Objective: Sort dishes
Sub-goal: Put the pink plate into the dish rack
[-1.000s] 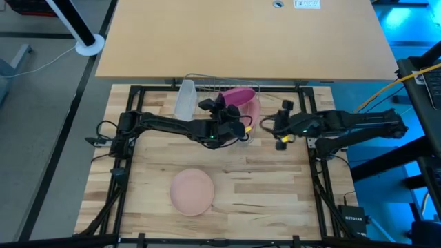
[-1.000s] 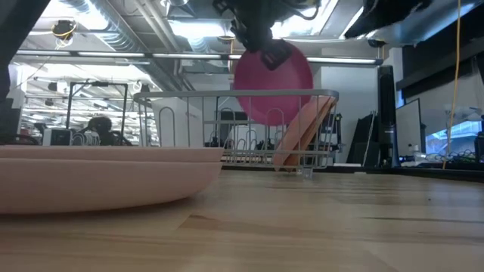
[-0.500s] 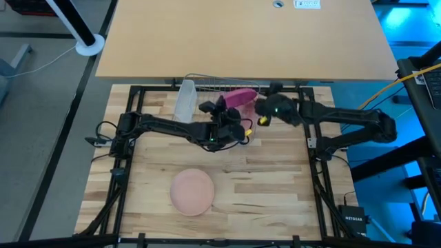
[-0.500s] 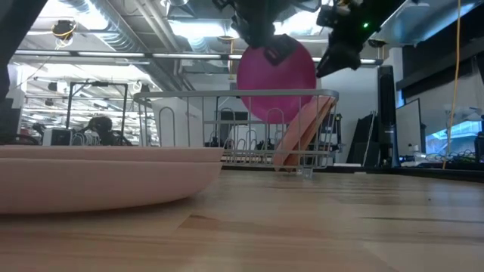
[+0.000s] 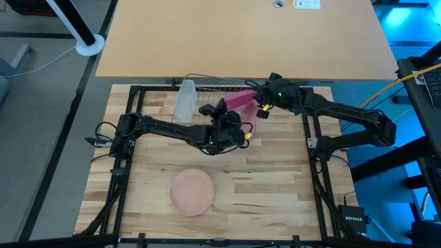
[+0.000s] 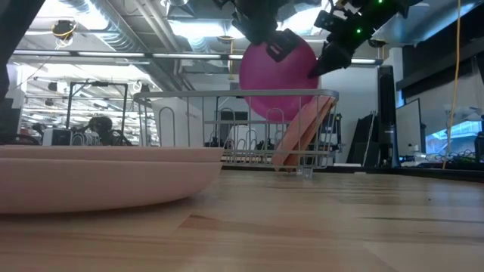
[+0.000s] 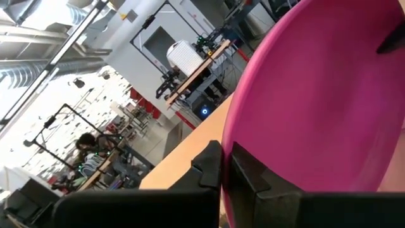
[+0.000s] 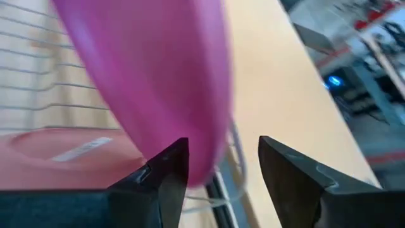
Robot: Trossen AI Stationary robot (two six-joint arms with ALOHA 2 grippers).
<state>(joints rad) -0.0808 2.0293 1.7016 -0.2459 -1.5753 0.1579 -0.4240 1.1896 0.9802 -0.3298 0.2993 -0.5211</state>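
A magenta plate (image 5: 241, 98) stands on edge above the silver wire rack (image 5: 213, 86), with my left gripper (image 5: 236, 117) shut on it. My right gripper (image 8: 221, 161) is open at the plate's right edge (image 6: 311, 68). The rim lies between its fingers, close to one of them, and no touch shows. A tan-brown plate (image 6: 302, 136) leans inside the rack. A pale peach plate (image 5: 192, 191) lies flat on the table near the front edge. My left gripper pinches the magenta plate's upper rim (image 7: 235, 136) between its two fingers, one on each face. The fingers come at it about level from the table's near left. The plate hangs on edge, nearly upright, clear of the rack.
A translucent bin stands at the rack's left end. The rack's wire wall (image 6: 227, 128) and the tan-brown plate stand directly under the held plate. Bare wood stretches between the rack and the peach plate (image 6: 98, 177).
My right gripper has swung toward the table's far side, sinking a little, up to the magenta plate's right edge, and has stayed open. My left gripper has carried the plate slightly toward the table's right, still upright.
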